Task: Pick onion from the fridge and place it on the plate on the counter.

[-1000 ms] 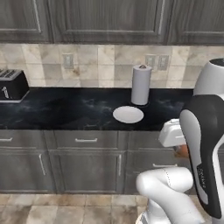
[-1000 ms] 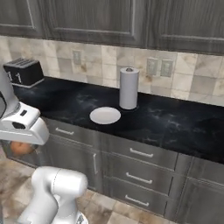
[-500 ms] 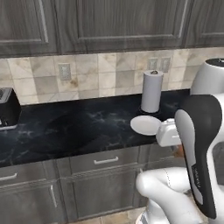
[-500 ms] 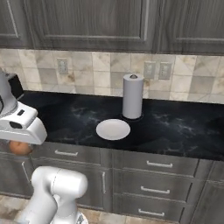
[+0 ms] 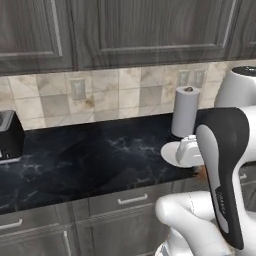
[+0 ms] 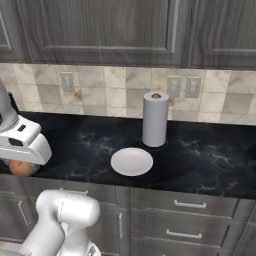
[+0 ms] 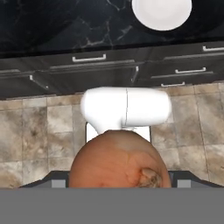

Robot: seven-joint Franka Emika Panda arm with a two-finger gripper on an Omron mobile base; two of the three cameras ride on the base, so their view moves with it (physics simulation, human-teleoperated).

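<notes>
- Our gripper (image 7: 118, 186) is clamped on the onion (image 7: 119, 161); in the hand view the orange-brown ball sits right between the finger tips, which it largely hides
- In the right base view we see the onion (image 6: 21, 167) tucked under the white hand at the left edge, in front of the counter's (image 6: 75, 145) front edge and about level with it
- The plate (image 6: 132, 161) lies flat and bare on the black marbled top, well apart from the onion and just in front of the paper-towel roll (image 6: 155, 120)
- In the left base view our arm covers part of the plate (image 5: 169, 152); the roll (image 5: 184, 111) stands upright behind it
- A toaster (image 5: 9, 136) sits at the far left of the counter (image 5: 90, 160), with open black top between it and the plate
- The hand view looks over the tiled floor (image 7: 39, 127) and drawer fronts (image 7: 87, 65), with the plate (image 7: 162, 13) at the top
</notes>
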